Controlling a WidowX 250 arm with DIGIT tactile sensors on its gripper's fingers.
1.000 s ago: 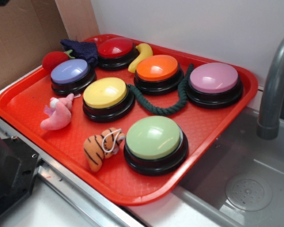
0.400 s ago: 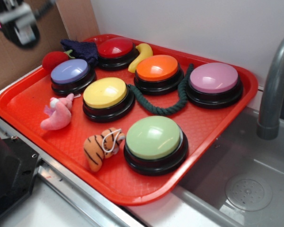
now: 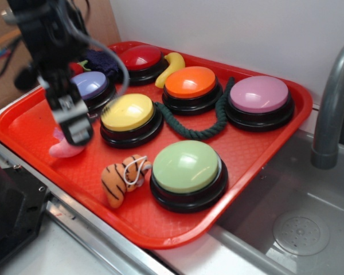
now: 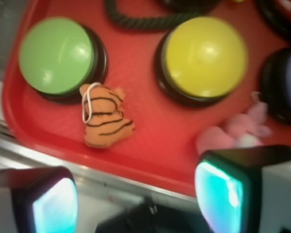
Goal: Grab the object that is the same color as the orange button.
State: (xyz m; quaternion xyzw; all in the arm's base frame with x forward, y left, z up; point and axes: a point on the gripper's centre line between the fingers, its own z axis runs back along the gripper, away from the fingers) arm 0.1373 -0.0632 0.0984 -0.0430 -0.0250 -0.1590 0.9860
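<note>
dome buttons (image 3: 191,83): 6 | plush toys (image 3: 124,178): at least 3 | banana (image 3: 171,67): 1 | rope (image 3: 196,127): 1 | tray (image 3: 258,152): 1

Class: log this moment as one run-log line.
pincer: open, empty, over pink plush | tiger: untouched beside green button | orange button: unpressed

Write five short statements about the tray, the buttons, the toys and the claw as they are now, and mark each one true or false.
1. The orange plush tiger lies beside the green button. True.
2. The claw grips the tiger. False: it hangs above the pink plush toy, apart from the tiger, holding nothing.
3. The dark green rope lies between the yellow button and the purple-pink button. True.
4. The yellow banana sits on the green button. False: it lies between the red button and the orange button.
5. The tiger lies outside the red tray. False: it lies on it.
</note>
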